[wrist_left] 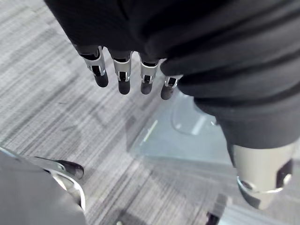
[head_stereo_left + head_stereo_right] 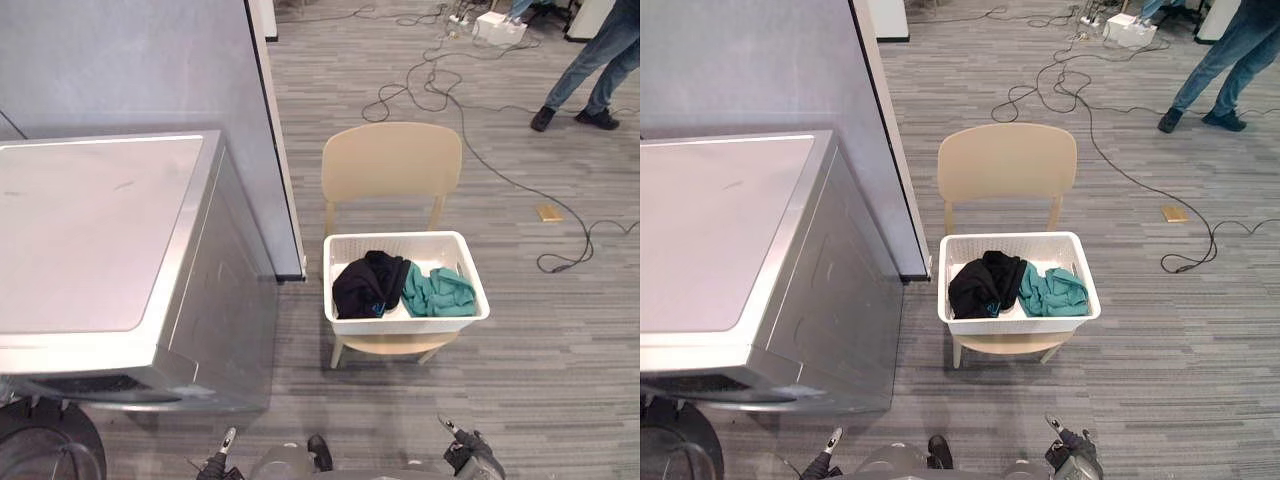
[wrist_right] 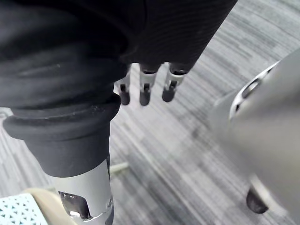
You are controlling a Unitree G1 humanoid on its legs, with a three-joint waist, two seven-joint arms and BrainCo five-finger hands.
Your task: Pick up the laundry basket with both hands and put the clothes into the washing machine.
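A white laundry basket (image 2: pixel 345 322) sits on the seat of a beige chair (image 2: pixel 392 165) straight ahead. Inside it a black garment (image 2: pixel 366 284) lies on the left and a teal garment (image 2: pixel 438 291) on the right. The silver washing machine (image 2: pixel 100 250) stands to the left of the chair. My left hand (image 1: pixel 123 77) hangs low over the carpet beside the machine, fingers straight and holding nothing. On the other side, my right hand (image 3: pixel 145 91) also hangs low with straight fingers and nothing in it, well short of the basket; a corner of the basket (image 3: pixel 13 211) shows past it.
A grey partition panel (image 2: pixel 268 140) stands between the machine and the chair. Black cables (image 2: pixel 440 85) trail over the carpet behind the chair. A person in jeans (image 2: pixel 592 65) stands at the far right. A dark round door (image 2: pixel 45 450) shows under the machine's front.
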